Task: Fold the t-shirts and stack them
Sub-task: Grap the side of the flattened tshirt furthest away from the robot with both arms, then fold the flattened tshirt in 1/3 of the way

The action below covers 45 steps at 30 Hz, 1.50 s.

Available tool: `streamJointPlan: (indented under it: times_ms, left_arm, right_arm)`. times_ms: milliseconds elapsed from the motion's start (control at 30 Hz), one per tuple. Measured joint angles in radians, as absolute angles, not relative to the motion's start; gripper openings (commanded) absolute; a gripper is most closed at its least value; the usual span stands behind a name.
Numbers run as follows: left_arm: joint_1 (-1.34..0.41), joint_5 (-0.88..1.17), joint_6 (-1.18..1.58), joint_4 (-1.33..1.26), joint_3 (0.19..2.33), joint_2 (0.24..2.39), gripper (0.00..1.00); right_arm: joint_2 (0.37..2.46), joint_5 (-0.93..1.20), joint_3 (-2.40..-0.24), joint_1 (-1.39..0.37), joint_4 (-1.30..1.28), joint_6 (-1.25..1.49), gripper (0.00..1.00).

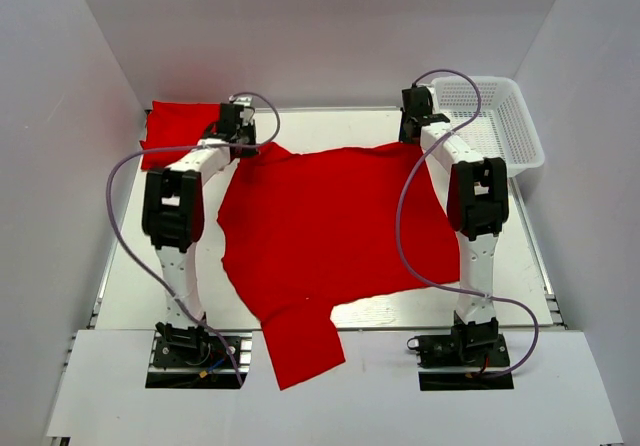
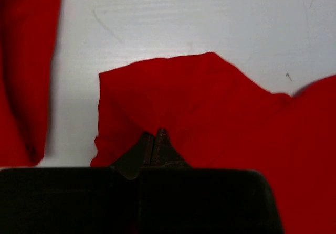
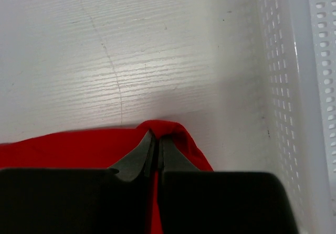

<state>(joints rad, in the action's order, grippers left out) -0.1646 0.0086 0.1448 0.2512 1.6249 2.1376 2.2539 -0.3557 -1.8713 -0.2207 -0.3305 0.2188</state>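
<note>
A bright red t-shirt (image 1: 335, 231) lies spread over the middle of the table, one sleeve hanging over the near edge. My left gripper (image 1: 243, 144) is shut on its far left corner; in the left wrist view (image 2: 156, 135) the jaws pinch a fold of the shirt (image 2: 210, 103). My right gripper (image 1: 412, 138) is shut on the far right corner; in the right wrist view (image 3: 156, 137) red cloth (image 3: 178, 131) bunches round the closed tips. A second red t-shirt (image 1: 180, 126) lies folded at the far left, also in the left wrist view (image 2: 23, 71).
A white plastic mesh basket (image 1: 490, 116) stands at the far right corner, its wall close beside my right gripper in the right wrist view (image 3: 294, 97). White walls close in the table (image 1: 330, 126) on three sides.
</note>
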Motion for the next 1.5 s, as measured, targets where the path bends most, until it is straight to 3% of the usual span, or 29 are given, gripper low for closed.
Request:
streamJointPlan:
  times_ms: [433, 833, 1167, 1500]
  left_arm:
    - [-0.171, 0.01, 0.303, 0.247, 1.168, 1.569, 0.0]
    - [-0.174, 0.083, 0.462, 0.336, 0.839, 1.236, 0.0]
    - [-0.181, 0.199, 0.552, 0.443, 0.713, 0.984, 0.0]
    - [-0.185, 0.305, 0.585, 0.526, 0.624, 0.891, 0.0]
  right_arm:
    - [2.19, -0.352, -1.819, -0.212, -0.377, 0.194, 0.0]
    - [2.065, -0.339, -1.752, -0.202, -0.451, 0.137, 0.0]
    - [2.033, -0.325, -1.705, -0.194, -0.523, 0.099, 0.0]
    - [1.991, -0.319, -1.673, -0.191, -0.537, 0.082, 0.0]
